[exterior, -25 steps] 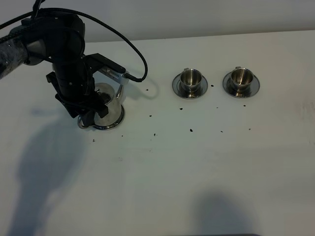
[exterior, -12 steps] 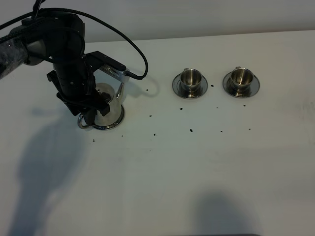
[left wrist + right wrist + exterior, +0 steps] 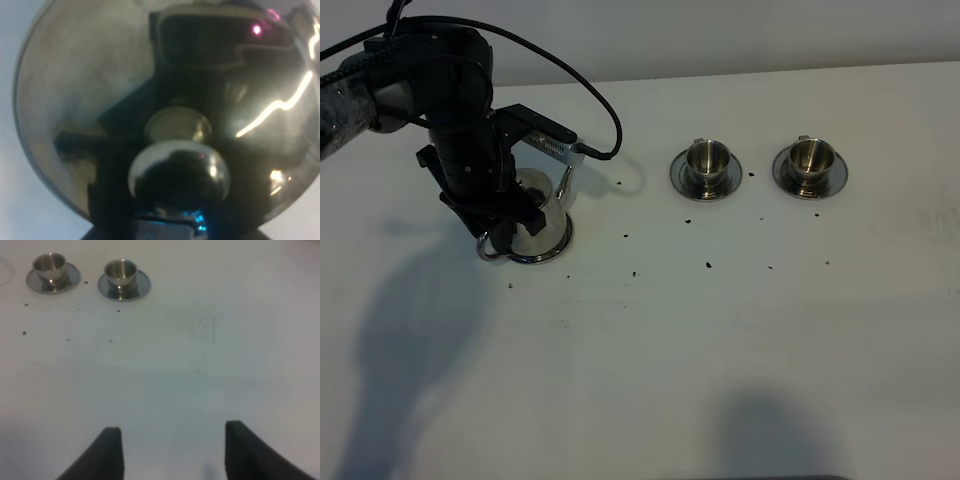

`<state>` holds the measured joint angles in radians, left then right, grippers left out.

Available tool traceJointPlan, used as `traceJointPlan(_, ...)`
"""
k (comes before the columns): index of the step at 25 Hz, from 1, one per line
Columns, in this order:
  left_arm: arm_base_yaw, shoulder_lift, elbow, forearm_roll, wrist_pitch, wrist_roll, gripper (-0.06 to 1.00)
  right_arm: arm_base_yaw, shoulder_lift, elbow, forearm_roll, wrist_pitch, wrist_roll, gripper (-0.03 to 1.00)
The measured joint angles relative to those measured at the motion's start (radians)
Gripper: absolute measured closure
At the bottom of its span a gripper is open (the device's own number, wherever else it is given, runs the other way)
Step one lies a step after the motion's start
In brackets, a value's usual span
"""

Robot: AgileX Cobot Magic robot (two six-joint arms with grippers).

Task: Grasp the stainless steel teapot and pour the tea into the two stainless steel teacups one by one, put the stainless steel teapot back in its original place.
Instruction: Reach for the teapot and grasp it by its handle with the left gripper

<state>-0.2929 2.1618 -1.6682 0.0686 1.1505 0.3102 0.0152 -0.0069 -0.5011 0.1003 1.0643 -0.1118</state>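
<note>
The stainless steel teapot [image 3: 544, 216] stands at the left of the table. My left gripper [image 3: 503, 228] reaches down on the pot's handle side, with the loop handle [image 3: 488, 252] just below it. Its fingers are too dark and bunched to read. The left wrist view is filled by the teapot's domed lid [image 3: 90, 95] and its knob [image 3: 179, 172]. The two stainless steel teacups [image 3: 707, 158] [image 3: 809, 155] sit on saucers to the right, also seen as cups [image 3: 49, 262] [image 3: 120, 271]. No tea shows. My right gripper [image 3: 170, 450] is open over bare table.
Small dark specks [image 3: 708, 265] are scattered on the white table between the teapot and the cups. A black cable [image 3: 605, 110] loops from the left arm over the table behind the pot. The table's far edge meets a pale wall.
The left arm has shifted slightly over the teapot's handle side. The teapot and both cups stand where they were.
</note>
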Motion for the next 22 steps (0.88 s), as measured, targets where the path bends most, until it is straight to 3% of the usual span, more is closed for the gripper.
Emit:
traceJointPlan(6, 0.0, 0.0, 0.0, -0.008, -0.021, 0.0, 0.71, 0.0, 0.0, 0.0, 0.0, 0.0, 0.0, 0.52)
traceJointPlan(22, 0.0, 0.0, 0.0, -0.011, -0.026, 0.0, 0.72, 0.0, 0.0, 0.0, 0.0, 0.0, 0.0, 0.52)
